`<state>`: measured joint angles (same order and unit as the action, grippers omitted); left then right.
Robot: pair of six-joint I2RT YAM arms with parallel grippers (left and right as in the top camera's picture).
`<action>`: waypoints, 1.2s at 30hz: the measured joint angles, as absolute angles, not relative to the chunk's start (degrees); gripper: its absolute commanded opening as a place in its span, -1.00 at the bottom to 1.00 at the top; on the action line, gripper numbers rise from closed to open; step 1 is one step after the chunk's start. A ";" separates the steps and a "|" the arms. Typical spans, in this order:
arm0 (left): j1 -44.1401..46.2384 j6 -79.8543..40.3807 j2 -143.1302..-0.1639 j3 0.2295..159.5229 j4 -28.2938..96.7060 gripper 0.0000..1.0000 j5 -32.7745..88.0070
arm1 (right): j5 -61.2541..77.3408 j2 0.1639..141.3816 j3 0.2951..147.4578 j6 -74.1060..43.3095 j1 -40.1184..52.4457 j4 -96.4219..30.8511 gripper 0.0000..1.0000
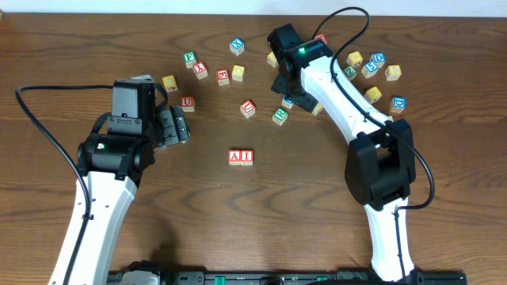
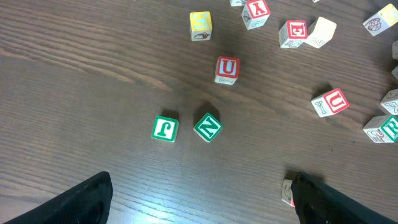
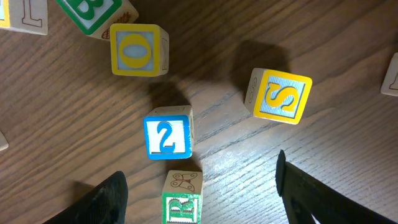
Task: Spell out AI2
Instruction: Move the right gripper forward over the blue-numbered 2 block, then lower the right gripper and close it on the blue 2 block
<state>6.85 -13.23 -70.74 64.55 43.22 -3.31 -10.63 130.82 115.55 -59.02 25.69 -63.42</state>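
Note:
The red A block (image 1: 235,156) and red I block (image 1: 246,156) stand side by side at the table's middle. The blue 2 block (image 3: 168,138) lies just ahead of my right gripper (image 3: 200,177), which is open and empty. A green R block (image 3: 183,202) sits between its fingers. In the overhead view the right gripper (image 1: 286,82) hovers over the 2 block (image 1: 287,101). My left gripper (image 1: 181,127) is open and empty at the left, well away from the A and I blocks. Its fingers (image 2: 202,190) frame bare wood.
Several loose letter blocks lie across the far half of the table: a yellow O (image 3: 137,50), a yellow S (image 3: 280,94), a green J (image 2: 165,129), a green N (image 2: 207,127) and a red U (image 2: 227,70). More blocks cluster at the far right (image 1: 372,67).

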 measured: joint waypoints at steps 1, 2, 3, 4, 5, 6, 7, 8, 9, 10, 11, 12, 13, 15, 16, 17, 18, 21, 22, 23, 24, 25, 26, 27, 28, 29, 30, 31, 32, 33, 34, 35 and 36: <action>6.85 -13.23 -70.74 64.55 43.22 0.81 -3.31 | -10.76 130.82 115.55 -59.02 25.69 -63.40 0.44; 6.85 -13.21 -70.74 64.55 43.20 0.81 -3.31 | -10.90 130.82 115.55 -59.02 25.69 -63.42 0.44; 6.85 -13.23 -70.74 64.55 43.20 0.81 -3.31 | -10.96 130.85 115.55 -59.02 25.69 -63.40 0.44; 6.85 -13.23 -70.74 64.55 43.20 0.81 -3.31 | -11.00 130.85 115.55 -59.02 25.69 -63.40 0.44; 6.85 -13.23 -70.74 64.55 43.20 0.80 -3.31 | -11.05 130.85 115.55 -59.02 25.69 -63.37 0.44; 6.85 -13.23 -70.74 64.55 43.20 0.81 -3.31 | -11.11 130.87 115.55 -59.02 25.69 -63.35 0.44; 6.85 -13.21 -70.74 64.55 43.20 0.80 -3.31 | -11.16 130.91 115.55 -59.02 25.69 -63.22 0.44; 6.85 -13.23 -70.74 64.55 43.20 0.81 -3.31 | -11.16 131.02 115.55 -59.02 25.69 -63.05 0.44; 6.85 -13.23 -70.74 64.55 43.20 0.81 -3.31 | -11.16 131.22 115.55 -59.00 25.69 -62.65 0.44; 6.85 -13.23 -70.74 64.55 43.20 0.81 -3.31 | -11.14 131.55 115.55 -59.00 25.69 -62.15 0.44; 6.85 -13.23 -70.74 64.55 43.20 0.81 -3.31 | -11.09 131.90 115.55 -58.96 25.69 -61.78 0.41; 6.85 -13.23 -70.74 64.55 43.20 0.81 -3.31 | -11.05 132.27 115.55 -58.92 25.69 -61.52 0.40; 6.85 -13.23 -70.74 64.55 43.20 0.81 -3.31 | -10.98 132.73 115.55 -58.76 25.71 -61.12 0.40; 6.85 -13.23 -70.74 64.55 43.16 0.81 -3.31 | -10.85 133.58 115.55 -58.30 25.74 -60.31 0.40; 6.85 -13.23 -70.74 64.55 43.16 0.81 -3.31 | -10.79 133.93 115.55 -58.11 25.76 -60.25 0.40; 6.85 -13.23 -70.74 64.55 43.16 0.81 -3.31 | -10.72 134.26 115.55 -58.00 25.76 -60.18 0.40; 6.85 -13.23 -70.74 64.55 43.16 0.81 -3.31 | -10.70 134.54 115.55 -57.89 25.76 -60.10 0.40; 6.85 -13.23 -70.74 64.55 43.11 0.81 -3.31 | -10.52 134.82 115.55 -57.71 25.76 -59.46 0.40; 6.85 -13.23 -70.74 64.55 43.09 0.80 -3.31 | -10.50 134.82 115.55 -57.69 25.76 -59.18 0.40; 6.85 -13.23 -70.74 64.55 43.09 0.81 -3.31 | -10.48 134.82 115.55 -57.67 25.76 -59.09 0.40; 6.85 -13.21 -70.74 64.55 43.09 0.81 -3.31 | -10.48 134.82 115.55 -57.67 25.78 -59.09 0.41; 6.85 -13.23 -70.74 64.55 43.05 0.81 -3.31 | -10.48 134.82 115.55 -57.67 25.82 -59.05 0.41; 6.85 -13.23 -70.74 64.55 43.03 0.81 -3.31 | -10.50 134.82 115.55 -57.67 25.96 -58.96 0.41; 6.85 -13.23 -70.74 64.55 42.98 0.81 -3.31 | -10.50 134.82 115.55 -57.65 26.00 -58.87 0.40; 6.85 -13.23 -70.74 64.55 42.94 0.81 -3.31 | -10.50 134.82 115.55 -57.65 26.06 -58.72 0.41; 6.85 -13.21 -70.74 64.55 42.85 0.81 -3.31 | -10.50 134.85 115.55 -57.63 26.24 -58.48 0.41; 6.85 -13.23 -70.74 64.55 42.81 0.81 -3.31 | -10.50 134.82 115.55 -57.63 26.37 -58.39 0.42; 6.85 -13.23 -70.74 64.55 42.78 0.80 -3.31 | -10.50 134.82 115.55 -57.58 26.48 -58.19 0.42; 6.85 -13.23 -70.74 64.55 42.78 0.81 -3.31 | -10.52 134.85 115.55 -57.45 26.63 -57.91 0.42; 6.85 -13.23 -70.74 64.55 42.76 0.81 -3.31 | -10.55 134.85 115.55 -57.43 26.76 -57.80 0.42; 6.85 -13.23 -70.74 64.55 42.72 0.81 -3.31 | -10.57 134.85 115.55 -57.41 26.89 -57.80 0.42; 6.85 -13.23 -70.74 64.55 42.70 0.81 -3.31 | -10.61 134.85 115.55 -57.36 27.03 -57.78 0.42; 6.85 -13.23 -70.74 64.55 42.68 0.81 -3.31 | -10.72 134.85 115.55 -57.30 27.09 -57.78 0.42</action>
